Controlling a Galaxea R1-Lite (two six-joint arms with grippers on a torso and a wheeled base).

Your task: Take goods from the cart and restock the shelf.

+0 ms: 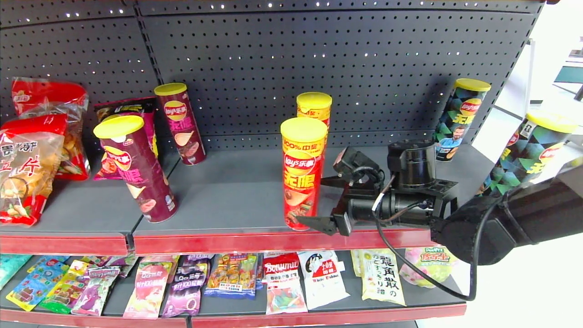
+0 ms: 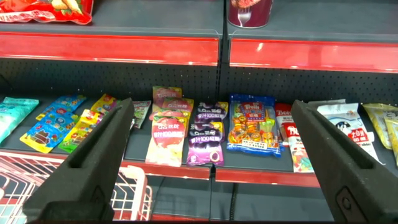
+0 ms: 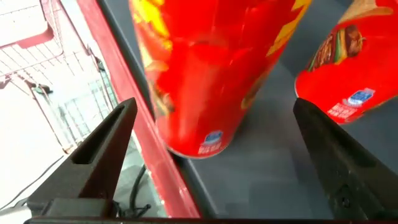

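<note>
Head view: the top shelf [image 1: 227, 191] has the front red can [image 1: 302, 177] upright at its 6 o'clock edge, right above the red lip. The rear red can [image 1: 314, 107] stands just behind it at 12 o'clock. The right gripper [image 1: 314, 200] comes in from 3 o'clock with its jaws spread wide and empty, tips level with the can's lower half. I can't tell if they touch it. Purple cans [image 1: 136, 168] stand at 9 o'clock, dark cans [image 1: 460, 118] at 2 o'clock and snack bags [image 1: 32, 150] at far 9. My read is that the gripper is still moving in on this can to close on it.

Left wrist view: the left gripper [image 2: 211, 106] is wide and holds nothing. It hangs low, facing the lower shelf [image 2: 174, 171] and its packets [image 2: 168, 134]. A corner of the cart [image 2: 130, 186] shows at 7 o'clock.

Right wrist view: the front red can sits between the spread fingers [image 3: 99, 155], beyond their tips. The rear can is at 2 o'clock and cart wire at 10.

Left to do: I can't judge it, since the cart's contents are hidden. The shelf has open gaps, so more stock seems likely. The farthest dark can is cut off behind the arm, so I can't tell what it stands on. Both red cans' tops are cropped in the right wrist view.
</note>
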